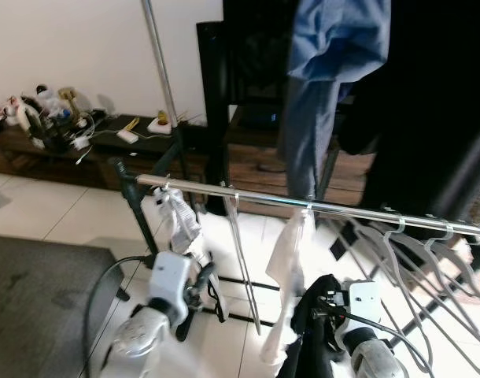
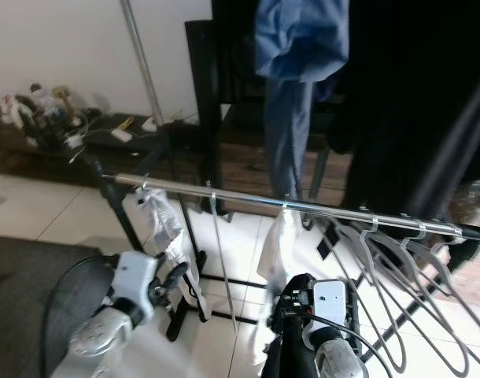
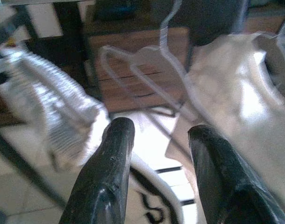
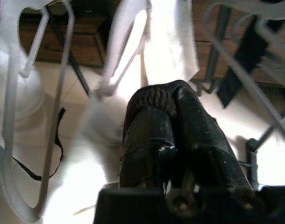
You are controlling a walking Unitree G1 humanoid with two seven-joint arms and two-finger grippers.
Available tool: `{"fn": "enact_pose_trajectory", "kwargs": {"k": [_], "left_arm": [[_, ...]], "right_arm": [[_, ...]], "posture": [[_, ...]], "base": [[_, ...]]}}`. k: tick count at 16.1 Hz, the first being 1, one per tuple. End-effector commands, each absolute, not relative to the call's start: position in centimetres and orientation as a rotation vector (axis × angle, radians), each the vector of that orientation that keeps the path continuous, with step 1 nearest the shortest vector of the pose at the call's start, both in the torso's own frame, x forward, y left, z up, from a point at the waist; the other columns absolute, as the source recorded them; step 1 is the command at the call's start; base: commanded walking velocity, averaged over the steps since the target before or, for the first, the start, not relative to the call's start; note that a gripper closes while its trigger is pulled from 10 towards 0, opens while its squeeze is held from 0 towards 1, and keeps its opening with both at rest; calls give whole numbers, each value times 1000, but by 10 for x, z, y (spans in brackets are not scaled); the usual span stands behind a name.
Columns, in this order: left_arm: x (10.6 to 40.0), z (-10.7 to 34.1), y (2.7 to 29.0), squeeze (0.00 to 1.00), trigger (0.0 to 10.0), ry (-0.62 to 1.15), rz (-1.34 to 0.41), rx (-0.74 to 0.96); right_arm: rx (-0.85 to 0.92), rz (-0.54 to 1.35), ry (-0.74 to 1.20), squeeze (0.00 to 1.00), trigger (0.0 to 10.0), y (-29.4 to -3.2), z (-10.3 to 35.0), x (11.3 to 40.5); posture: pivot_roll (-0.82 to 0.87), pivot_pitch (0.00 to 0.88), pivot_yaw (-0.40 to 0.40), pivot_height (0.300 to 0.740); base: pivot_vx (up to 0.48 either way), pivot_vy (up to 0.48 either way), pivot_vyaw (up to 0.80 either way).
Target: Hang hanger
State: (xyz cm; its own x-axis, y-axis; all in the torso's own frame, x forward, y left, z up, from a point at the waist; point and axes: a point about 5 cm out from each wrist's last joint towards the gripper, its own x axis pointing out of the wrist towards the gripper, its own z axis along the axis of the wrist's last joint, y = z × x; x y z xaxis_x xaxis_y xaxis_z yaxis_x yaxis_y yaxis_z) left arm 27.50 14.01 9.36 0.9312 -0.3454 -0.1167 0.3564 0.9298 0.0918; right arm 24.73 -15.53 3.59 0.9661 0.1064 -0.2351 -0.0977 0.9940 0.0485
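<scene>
A silver rail (image 1: pixel 334 207) crosses the rack at chest height. On it hang a small white garment (image 1: pixel 181 220), a bare thin hanger (image 1: pixel 241 244), a white garment (image 1: pixel 291 260) and several grey hangers (image 1: pixel 413 252). My left gripper (image 3: pixel 156 130) is open with nothing between its fingers, low under the rail's left end (image 1: pixel 207 277), facing the small white garment (image 3: pixel 58 116). My right gripper (image 4: pixel 173 91) is shut on a dark knitted cloth (image 4: pixel 154 100). It is below the rail (image 1: pixel 319 303), just beside the white garment (image 4: pixel 170 37).
A blue garment (image 1: pixel 326 47) and black clothes (image 1: pixel 429 94) hang from a higher bar behind. The rack's black upright (image 1: pixel 138 213) stands at the left. A grey cushion (image 1: pixel 35 283) lies at lower left. A low bench (image 1: pixel 59 130) with clutter runs along the wall.
</scene>
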Motion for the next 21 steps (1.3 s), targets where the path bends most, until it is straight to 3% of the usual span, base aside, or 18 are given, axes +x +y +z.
{"fn": "enact_pose_trajectory", "kwargs": {"k": [1,6,16,17,21], "left_arm": [[281,92,140,0,10000,106,-341,109],[284,94,145,0,10000,93,-251,93],[306,91,139,0,10000,171,-217,15],[315,92,134,1000,10000,194,-261,-7],[332,92,124,1000,10000,253,-303,-14]], "right_arm": [[33,93,212,0,10000,-157,41,248],[30,100,214,0,10000,-155,42,248],[31,114,223,0,10000,-153,41,245],[31,119,223,0,10000,-152,42,245],[33,120,218,0,10000,-151,43,244]], "posture": [[-37,77,-8,740],[-26,88,-15,740],[-35,100,-20,740],[-35,110,-22,740],[-49,127,-20,740]], "base": [[0,0,0],[0,-347,0],[0,0,0],[0,0,0],[0,0,0]]}}
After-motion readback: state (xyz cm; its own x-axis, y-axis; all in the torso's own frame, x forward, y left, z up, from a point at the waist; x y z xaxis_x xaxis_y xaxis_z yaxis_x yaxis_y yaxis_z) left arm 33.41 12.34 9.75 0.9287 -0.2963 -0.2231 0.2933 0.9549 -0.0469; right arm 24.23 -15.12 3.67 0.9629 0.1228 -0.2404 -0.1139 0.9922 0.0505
